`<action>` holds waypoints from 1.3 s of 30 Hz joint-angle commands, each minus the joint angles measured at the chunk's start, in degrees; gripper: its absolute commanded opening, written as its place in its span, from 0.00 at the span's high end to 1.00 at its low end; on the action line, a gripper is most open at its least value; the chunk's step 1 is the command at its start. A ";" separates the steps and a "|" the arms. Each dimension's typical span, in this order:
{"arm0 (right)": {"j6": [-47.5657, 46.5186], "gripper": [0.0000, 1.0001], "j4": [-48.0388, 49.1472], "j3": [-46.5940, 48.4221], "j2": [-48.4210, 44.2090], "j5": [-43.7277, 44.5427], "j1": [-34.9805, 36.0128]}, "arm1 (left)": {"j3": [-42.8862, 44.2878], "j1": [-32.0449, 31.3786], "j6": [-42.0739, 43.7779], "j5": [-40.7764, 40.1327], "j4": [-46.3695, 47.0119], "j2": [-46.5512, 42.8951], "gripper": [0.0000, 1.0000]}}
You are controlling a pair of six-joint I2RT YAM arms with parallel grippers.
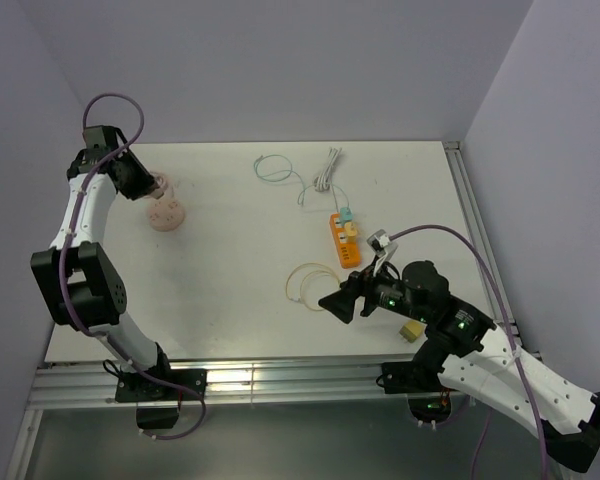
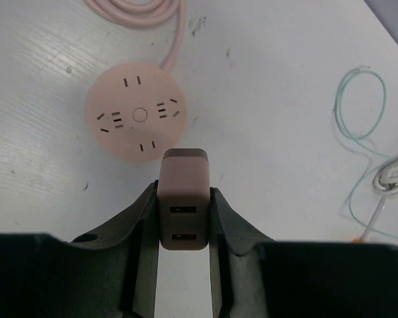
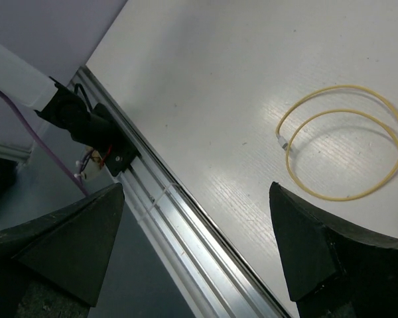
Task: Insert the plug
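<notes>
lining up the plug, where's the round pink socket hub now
In the left wrist view the round pink socket hub lies just beyond the charger held in the left gripper; overhead, far left on the table.

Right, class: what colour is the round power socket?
The socket is pale pink; left wrist view.

I work over a white table (image 1: 240, 250). Taken from its middle, a round pink socket (image 1: 165, 214) lies flat at 10 o'clock, with slots on 4 sides of its face (its pink cord (image 2: 136, 12) is coiled just behind it). A thin teal cable (image 1: 275, 178) loops at 12 o'clock and a bundled white cable (image 1: 328, 170) sits at 1. An orange power strip (image 1: 345, 240) is at 3, a yellow cable (image 3: 345, 87) lies in 2 loose loops at 5, and 1 small yellow block (image 1: 411, 329) is farther out at 4.
</notes>
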 commanded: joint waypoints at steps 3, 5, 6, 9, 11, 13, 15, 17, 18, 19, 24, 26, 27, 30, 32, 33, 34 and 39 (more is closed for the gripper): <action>-1.50 0.04 2.16 -1.62 -0.29 -0.56 0.30 | 6.51 1.07 2.13 -1.35 1.25 4.78 1.00; -1.50 0.04 2.33 -1.71 -0.03 -0.91 0.30 | 7.57 1.07 2.22 -4.17 0.97 6.79 1.00; -1.68 0.04 2.42 -1.80 -0.03 -0.91 0.30 | 7.48 1.07 2.05 -4.44 1.41 7.42 1.00; -1.77 0.04 2.69 -1.97 0.06 -1.26 0.30 | 8.36 1.42 2.57 -4.52 0.45 10.75 1.00; -1.86 0.04 2.69 -1.80 0.06 -1.44 0.30 | 10.12 1.60 4.06 -4.70 -1.13 13.21 1.00; -1.86 0.03 2.60 -1.62 0.32 -1.53 0.30 | 11.25 1.95 5.64 -4.61 -1.48 14.27 1.00; -1.94 0.03 2.51 -1.54 0.41 -1.71 0.30 | 12.57 2.04 8.19 -4.87 -2.80 16.12 1.00; -1.94 0.03 2.77 -1.71 0.94 -1.62 0.21 | 13.54 2.21 10.38 -5.05 -3.50 17.35 1.00; -1.94 0.03 2.69 -1.71 1.03 -1.53 0.21 | 13.63 2.39 10.74 -4.88 -3.77 17.62 1.00; -2.03 0.03 2.60 -1.62 1.38 -1.53 0.21 | 13.64 2.65 11.10 -4.18 -3.77 17.88 1.00; -2.03 0.03 2.42 -1.36 1.99 -1.62 0.30 | 12.58 3.10 12.06 -1.19 -4.03 18.85 1.00; -2.12 0.03 2.42 -1.27 2.00 -1.53 0.21 | 11.79 3.09 12.33 -1.27 -3.60 18.41 1.00; -2.12 0.03 2.51 -1.27 2.08 -1.53 0.30 | 11.44 3.18 12.50 -1.45 -3.42 18.32 1.00; -2.12 0.03 2.34 -1.18 2.08 -1.09 0.30 | 10.12 3.18 12.85 -1.63 -3.51 18.15 1.00; -2.12 0.03 2.34 -1.27 2.08 -1.00 0.30 | 9.86 3.18 13.03 -2.06 -3.86 18.15 1.00; -2.03 0.03 2.34 -1.27 1.91 -1.00 0.30 | 9.33 3.18 13.12 -1.89 -3.86 18.15 1.00; -2.03 0.03 2.34 -1.45 1.91 -0.92 0.21 | 9.07 3.18 13.29 -1.11 -3.86 18.15 1.00; -2.03 0.03 2.33 -1.27 1.82 -1.00 0.30 | 6.52 3.18 12.94 -0.75 -2.81 17.18 1.00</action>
